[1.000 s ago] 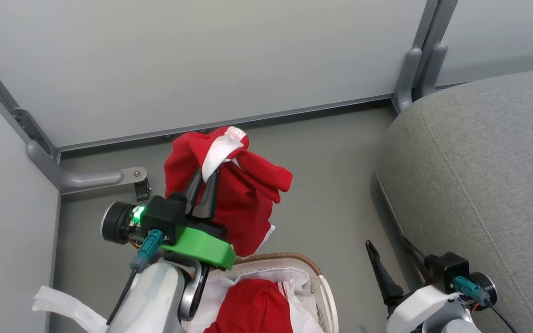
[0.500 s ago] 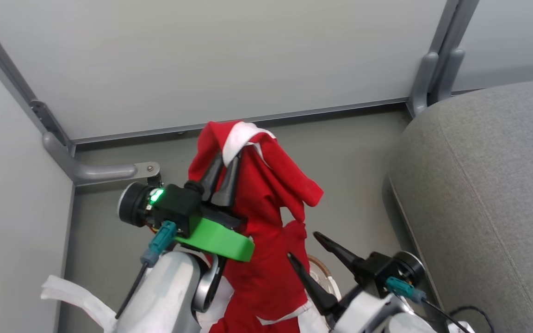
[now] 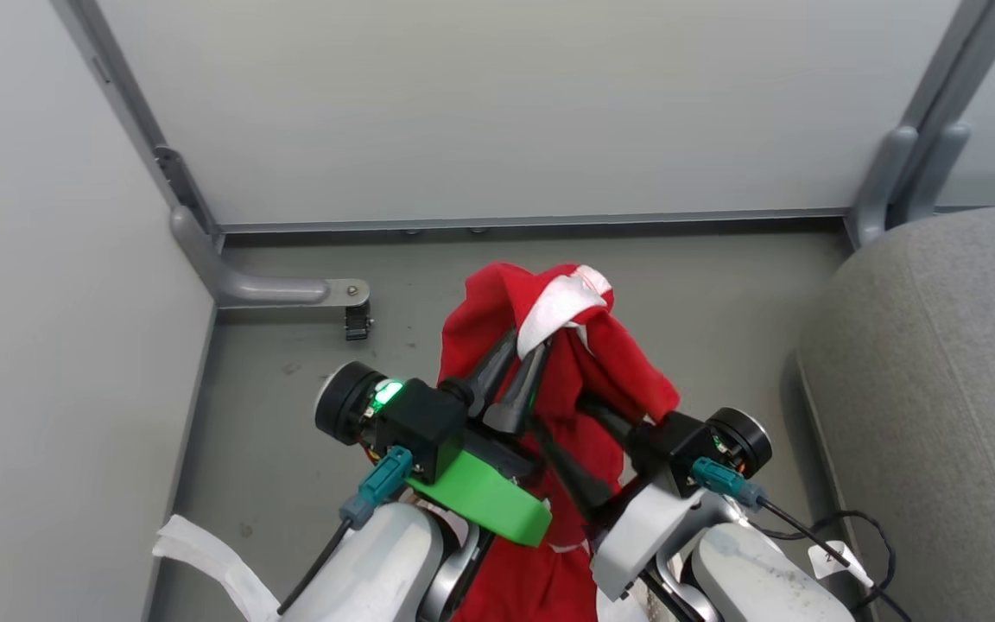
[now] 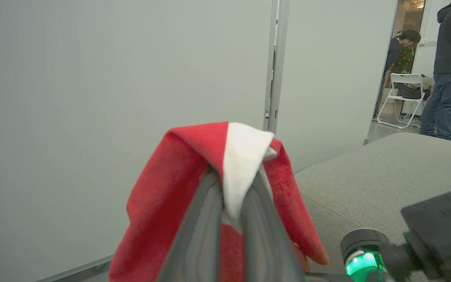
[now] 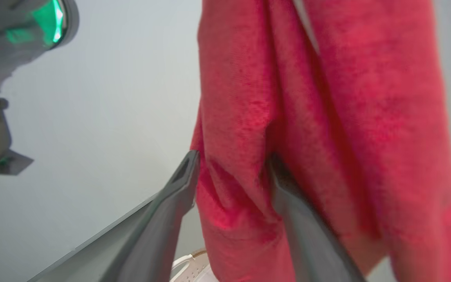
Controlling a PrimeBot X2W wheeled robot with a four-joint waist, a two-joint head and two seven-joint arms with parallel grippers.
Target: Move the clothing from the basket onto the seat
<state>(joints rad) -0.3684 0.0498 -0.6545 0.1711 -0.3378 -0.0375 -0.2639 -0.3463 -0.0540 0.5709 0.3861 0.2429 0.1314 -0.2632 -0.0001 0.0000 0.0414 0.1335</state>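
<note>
Here the left claw (image 3: pixel 525 344) is pinching the white-trimmed top of the clothing (image 3: pixel 605 371), pressed together and holding it hanging over the floor (image 3: pixel 290 415), apart from the seat (image 3: pixel 938 389); the right claw (image 5: pixel 233 160) is straddling a lower fold, fingers spread.

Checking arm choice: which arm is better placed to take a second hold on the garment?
Right, likely: right gripper, jaws open, straddles the clothing; left gripper is shut on its top.
</note>
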